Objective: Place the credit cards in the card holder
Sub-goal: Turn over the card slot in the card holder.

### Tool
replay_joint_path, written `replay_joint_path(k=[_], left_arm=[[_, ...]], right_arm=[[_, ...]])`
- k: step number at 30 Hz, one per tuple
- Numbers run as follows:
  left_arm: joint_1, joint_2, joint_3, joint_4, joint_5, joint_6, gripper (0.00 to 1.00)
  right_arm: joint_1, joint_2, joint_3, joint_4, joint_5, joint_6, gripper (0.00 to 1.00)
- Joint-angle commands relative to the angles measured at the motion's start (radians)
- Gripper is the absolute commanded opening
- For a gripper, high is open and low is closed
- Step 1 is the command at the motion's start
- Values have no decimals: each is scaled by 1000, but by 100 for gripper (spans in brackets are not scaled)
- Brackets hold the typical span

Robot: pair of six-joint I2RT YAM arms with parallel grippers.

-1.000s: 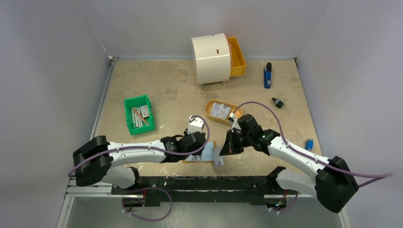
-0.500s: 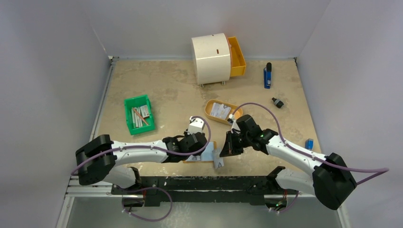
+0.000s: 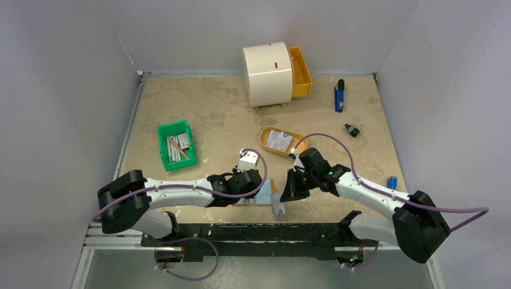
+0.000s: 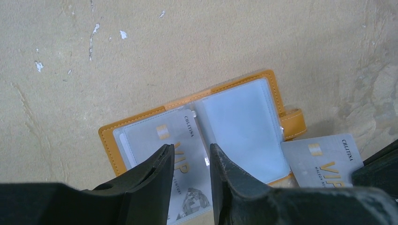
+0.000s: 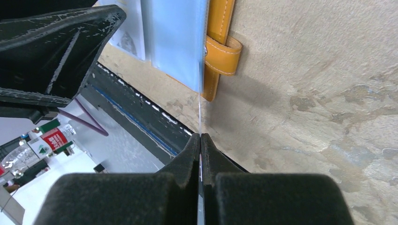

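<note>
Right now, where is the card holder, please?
In the top view the card holder lies open at the near edge of the table, between the left tool and the right tool holding a credit card.

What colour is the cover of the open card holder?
Orange-tan; the card holder shows best in the left wrist view.

Left claw (image 4: 190,152) covers the tan leather card holder (image 4: 234,117), right claw (image 5: 201,138)'s pale grey credit card (image 4: 324,159) blocks its right; the table (image 4: 187,47) beyond its far side lies open.

Your mustard-orange card holder (image 4: 293,124), its clear sleeves tinted pale blue, lies on a mottled beige worktop (image 4: 187,42). The credit cards (image 4: 324,157) are pale grey with gold VIP lettering; your left hand (image 4: 190,146) and right hand (image 5: 201,137) are black, scuffed white.
</note>
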Motion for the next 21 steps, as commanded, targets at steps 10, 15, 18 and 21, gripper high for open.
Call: replay_joint_path(k=[10, 15, 18, 21], left_arm=[[1, 14, -16, 57, -7, -17, 32], [1, 25, -19, 68, 7, -19, 32], [1, 29, -18, 72, 11, -20, 32], [1, 31, -19, 72, 12, -20, 31]], right_arm=[[3, 28, 0, 31, -9, -7, 0], [2, 49, 6, 64, -22, -14, 0], [3, 50, 11, 98, -27, -13, 0], [3, 53, 16, 132, -38, -11, 0]])
